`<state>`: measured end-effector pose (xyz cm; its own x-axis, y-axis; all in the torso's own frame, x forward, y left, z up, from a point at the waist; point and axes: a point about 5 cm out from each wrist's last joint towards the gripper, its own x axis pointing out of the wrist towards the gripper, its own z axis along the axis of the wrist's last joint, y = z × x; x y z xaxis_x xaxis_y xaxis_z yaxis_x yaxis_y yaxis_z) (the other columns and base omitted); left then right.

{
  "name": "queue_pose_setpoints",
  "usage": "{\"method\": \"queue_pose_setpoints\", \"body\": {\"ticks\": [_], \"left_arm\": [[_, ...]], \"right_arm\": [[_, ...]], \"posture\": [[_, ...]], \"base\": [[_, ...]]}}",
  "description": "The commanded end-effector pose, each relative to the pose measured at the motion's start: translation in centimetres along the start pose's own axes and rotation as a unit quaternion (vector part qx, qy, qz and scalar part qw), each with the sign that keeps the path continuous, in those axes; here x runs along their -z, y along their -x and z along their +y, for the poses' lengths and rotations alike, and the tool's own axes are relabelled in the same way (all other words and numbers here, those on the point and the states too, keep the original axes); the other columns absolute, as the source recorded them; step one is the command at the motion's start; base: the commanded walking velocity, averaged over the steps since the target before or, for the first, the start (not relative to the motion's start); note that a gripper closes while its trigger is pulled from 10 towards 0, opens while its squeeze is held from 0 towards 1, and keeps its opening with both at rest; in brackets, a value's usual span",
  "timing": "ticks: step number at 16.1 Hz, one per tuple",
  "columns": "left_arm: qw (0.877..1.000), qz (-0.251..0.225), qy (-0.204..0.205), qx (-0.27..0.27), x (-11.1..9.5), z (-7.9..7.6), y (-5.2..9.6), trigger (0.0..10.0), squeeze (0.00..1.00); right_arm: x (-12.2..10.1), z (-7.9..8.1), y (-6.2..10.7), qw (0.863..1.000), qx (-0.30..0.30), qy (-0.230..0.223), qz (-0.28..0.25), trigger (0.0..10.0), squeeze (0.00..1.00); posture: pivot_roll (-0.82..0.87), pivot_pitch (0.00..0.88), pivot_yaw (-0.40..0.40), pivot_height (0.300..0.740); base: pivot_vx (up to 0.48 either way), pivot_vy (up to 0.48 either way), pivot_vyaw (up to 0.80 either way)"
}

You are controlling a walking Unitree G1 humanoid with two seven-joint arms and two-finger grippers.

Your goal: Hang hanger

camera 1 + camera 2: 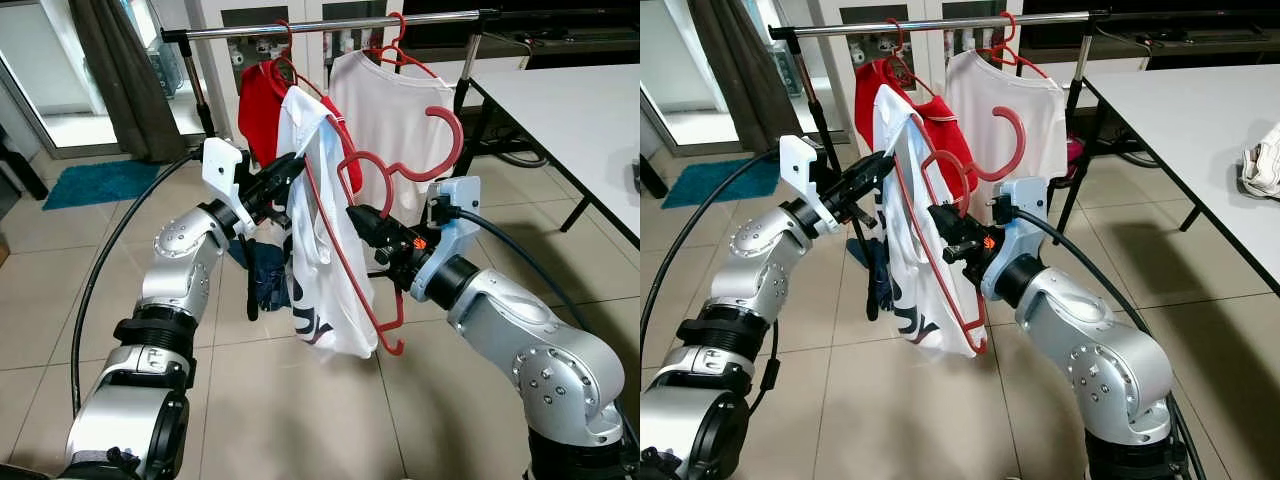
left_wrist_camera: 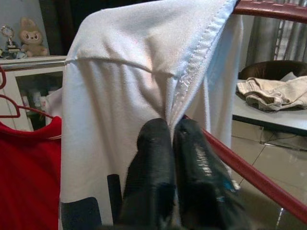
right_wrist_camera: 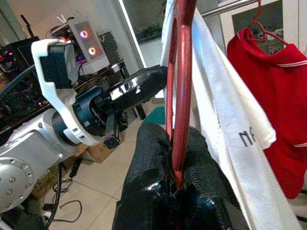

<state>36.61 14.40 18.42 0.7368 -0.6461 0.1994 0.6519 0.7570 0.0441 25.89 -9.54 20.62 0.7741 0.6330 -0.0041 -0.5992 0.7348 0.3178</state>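
Note:
A red plastic hanger carrying a white T-shirt hangs tilted between my two arms, below and in front of the silver clothes rail. Its hook points up and to the right, clear of the rail. My left gripper is shut on the T-shirt at its collar seam, its fingertips pressed together on the cloth. My right gripper is shut on the hanger's red bar from the right.
A red shirt and a white shirt hang on red hangers on the rail. A white table stands at the right with crumpled cloth on it. A dark cloth hangs low behind the T-shirt. A blue mat lies far left.

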Motion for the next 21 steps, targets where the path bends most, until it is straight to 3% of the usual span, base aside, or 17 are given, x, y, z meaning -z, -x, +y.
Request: {"method": "queue_pose_setpoints", "body": {"ticks": [1, 4, 9, 12, 18, 21], "left_arm": [[1.000, 0.004, -0.011, -0.005, -0.2, 0.4, 0.2, 0.0, 0.00], [0.997, 0.037, -0.062, 0.002, -1.4, 1.2, 0.2, 0.0, 0.00], [0.982, 0.111, -0.148, 0.030, -4.0, 2.4, 0.2, 0.0, 0.00], [0.979, 0.126, -0.157, 0.035, -4.5, 2.5, -0.1, 0.0, 0.00], [0.966, 0.159, -0.170, 0.112, -3.2, 0.4, -1.1, 0.0, 0.00], [0.964, 0.153, -0.150, 0.160, -3.4, -0.4, -1.1, 0.0, 0.00]], "right_arm": [[-0.9, 0.7, 0.0, 1.000, -0.016, 0.007, -0.022, 0.0, 0.00], [-0.4, 0.4, 0.2, 1.000, -0.001, 0.028, -0.004, 0.0, 0.00], [1.3, 0.2, 0.4, 0.995, 0.018, 0.077, 0.056, 0.0, 0.00], [1.9, 0.6, 0.5, 0.993, 0.007, 0.085, 0.077, 0.0, 0.00], [3.0, 1.4, 0.5, 0.991, -0.012, 0.083, 0.106, 0.0, 0.00], [3.6, 1.7, 0.7, 0.990, -0.026, 0.069, 0.120, 0.0, 0.00]], "posture": [[-0.20, 0.000, 0.083, 0.740], [-0.20, 0.000, 0.093, 0.740], [-0.19, 0.000, 0.099, 0.740], [-0.19, 0.000, 0.102, 0.740], [-0.19, 0.000, 0.109, 0.740], [-0.19, 0.000, 0.109, 0.740]], "base": [[0.000, 0.000, 0.00], [0.000, 0.000, 0.00], [0.000, 0.000, 0.00], [0.000, 0.000, 0.00], [0.000, 0.000, 0.00], [0.000, 0.000, 0.00]]}}
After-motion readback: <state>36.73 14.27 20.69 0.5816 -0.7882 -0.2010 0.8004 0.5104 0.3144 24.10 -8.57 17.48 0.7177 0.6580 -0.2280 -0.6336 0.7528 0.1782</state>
